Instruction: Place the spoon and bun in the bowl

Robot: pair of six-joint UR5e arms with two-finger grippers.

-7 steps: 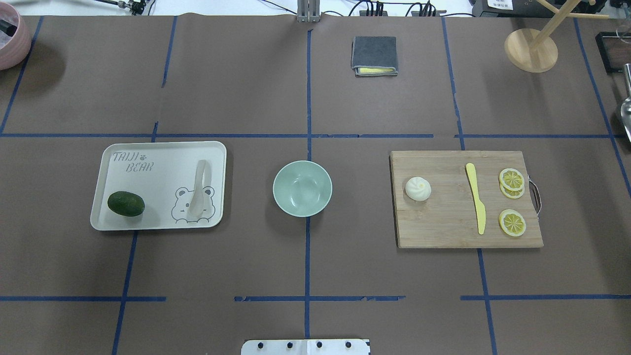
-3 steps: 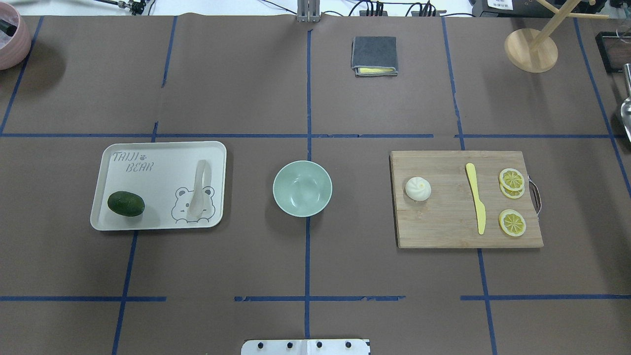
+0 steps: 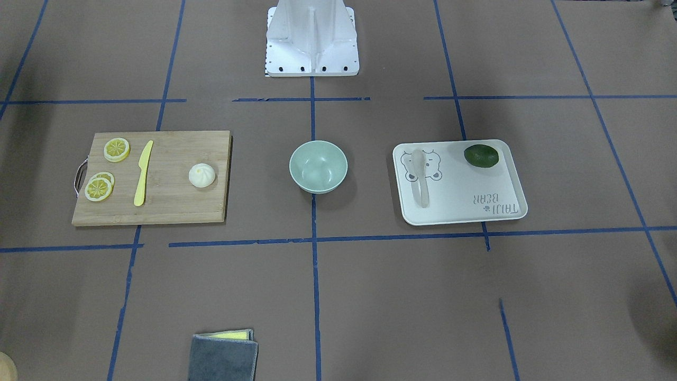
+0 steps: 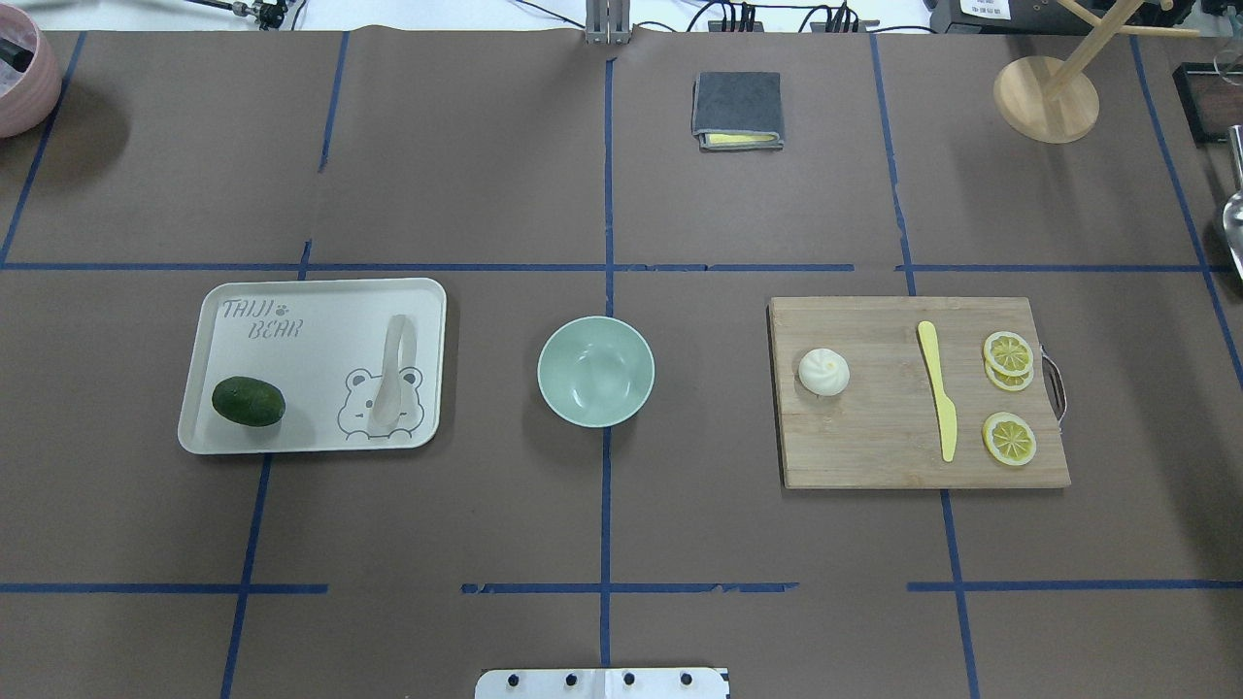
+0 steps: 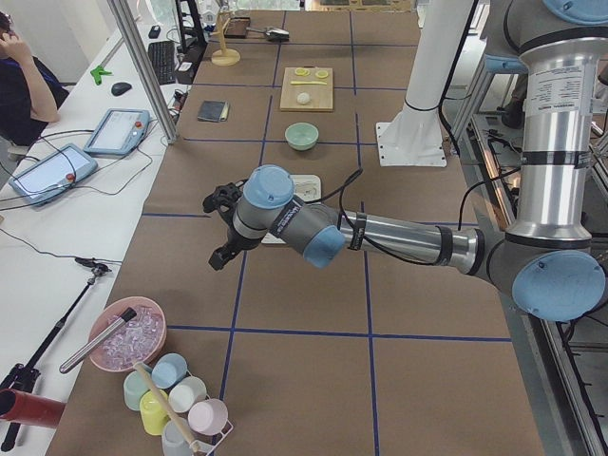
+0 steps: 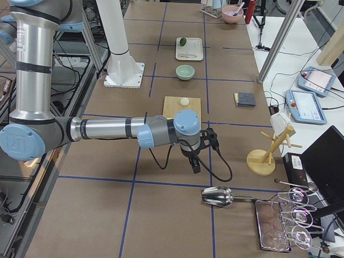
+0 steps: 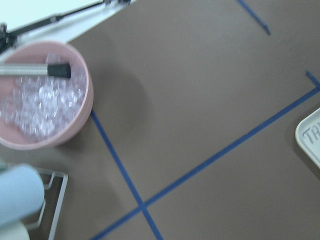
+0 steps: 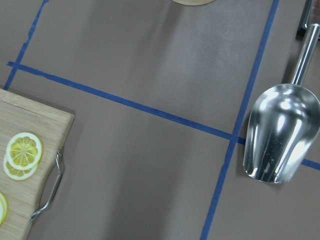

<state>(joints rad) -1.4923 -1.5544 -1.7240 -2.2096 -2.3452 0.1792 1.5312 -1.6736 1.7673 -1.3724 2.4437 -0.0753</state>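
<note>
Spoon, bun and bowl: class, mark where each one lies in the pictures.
spoon (image 4: pixel 393 361), overhead exterior view, middle of its handle.
bun (image 4: pixel 823 372), overhead exterior view, its pleated top.
bowl (image 4: pixel 571 393), overhead exterior view, its inner wall.

- The overhead view looks down from behind the robot (image 3: pixel 312 37); the front view faces it. Both share the bowl (image 4: pixel 595 371), tray (image 4: pixel 330 303) and board (image 4: pixel 874 437).
- The side views look along the table (image 5: pixel 313 380) from its two ends.
- The wrist cameras look down from near; one catches the tray's corner, the other the board's.
</note>
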